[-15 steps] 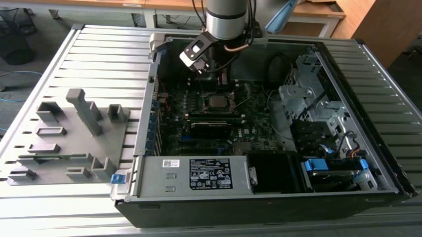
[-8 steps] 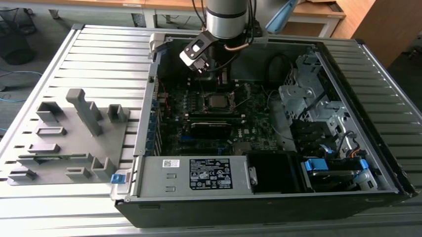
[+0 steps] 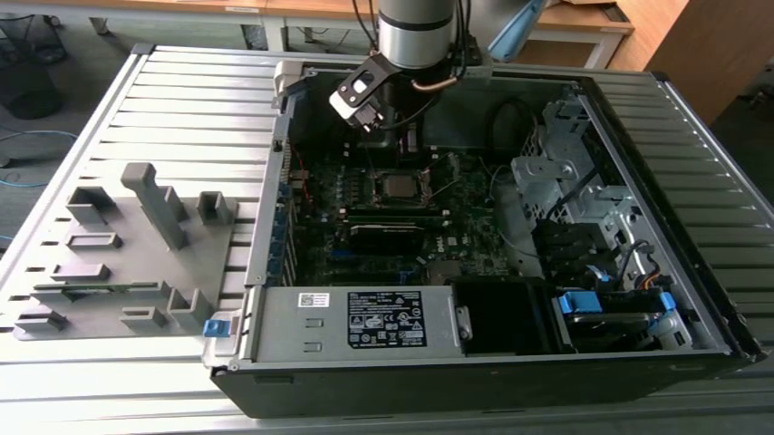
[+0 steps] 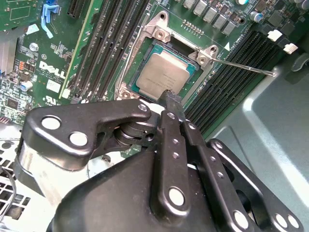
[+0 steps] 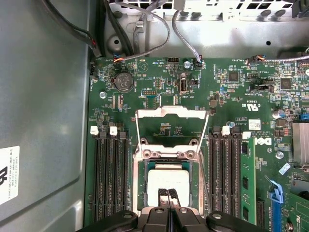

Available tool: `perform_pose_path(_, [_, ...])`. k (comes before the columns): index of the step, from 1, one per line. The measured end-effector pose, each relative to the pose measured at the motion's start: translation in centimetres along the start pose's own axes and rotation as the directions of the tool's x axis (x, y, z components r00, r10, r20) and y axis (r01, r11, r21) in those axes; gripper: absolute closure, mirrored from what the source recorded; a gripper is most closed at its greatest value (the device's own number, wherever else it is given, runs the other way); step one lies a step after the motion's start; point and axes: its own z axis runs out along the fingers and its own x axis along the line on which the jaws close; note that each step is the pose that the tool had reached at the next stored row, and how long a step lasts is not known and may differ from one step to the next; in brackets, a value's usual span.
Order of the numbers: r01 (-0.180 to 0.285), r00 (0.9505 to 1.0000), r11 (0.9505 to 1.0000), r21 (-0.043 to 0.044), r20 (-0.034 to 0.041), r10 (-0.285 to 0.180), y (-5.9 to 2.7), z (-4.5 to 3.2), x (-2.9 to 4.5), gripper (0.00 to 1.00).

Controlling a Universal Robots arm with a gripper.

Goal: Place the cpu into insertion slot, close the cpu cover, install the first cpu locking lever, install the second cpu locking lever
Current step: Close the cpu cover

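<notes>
Insp. note. PC case [image 3: 484,390] lies open on slatted table [image 3: 181,100]. Arm [image 3: 418,32] reaches down into case over the motherboard [image 3: 321,254]. Grey fixture tray [image 3: 121,245] sits on table just beside case, at the exterior view's left. Power supply [image 3: 362,319] is at case's near end.

Cpu [image 5: 166,180]: seated flat in insertion slot [image 5: 143,186], metal top up, edges square w/ the slot's walls. Slot sits betw. two banks of black memory slots [image 5: 110,174]. One green memory stick [image 5: 246,179] is fitted in the bank on the near side, by the DELL logo.

Cpu cover [image 5: 171,112]: open. Frame is swung back off the slot on its hinge side, and green board shows through its window. It does not lie over the chip.

Locking lever [image 4: 244,66]: thin wire rod runs out from slot's corner bracket. Its free end is out over the memory slots, apart from the cover.

Gripper [image 5: 169,194]: fingers pressed together, tips meeting w/ no gap, nothing clamped betw. them. Tips are over the cpu's edge opposite the cover hinge. In the second wrist view the gripper [image 4: 170,98] shows the same, tip at the chip's near edge. Contact w/ chip: cannot tell.
</notes>
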Motion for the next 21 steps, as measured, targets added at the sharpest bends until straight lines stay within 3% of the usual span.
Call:
perform_pose_path(6, [0.0, 1.0, 1.0, 0.0003, 0.0005, 0.0, 0.0, -0.05, 0.0, 0.89])
perform_pose_path(21, [0.0, 1.0, 1.0, 0.0006, 0.0003, 0.0, 0.08, -1.06, 0.01, 0.89])
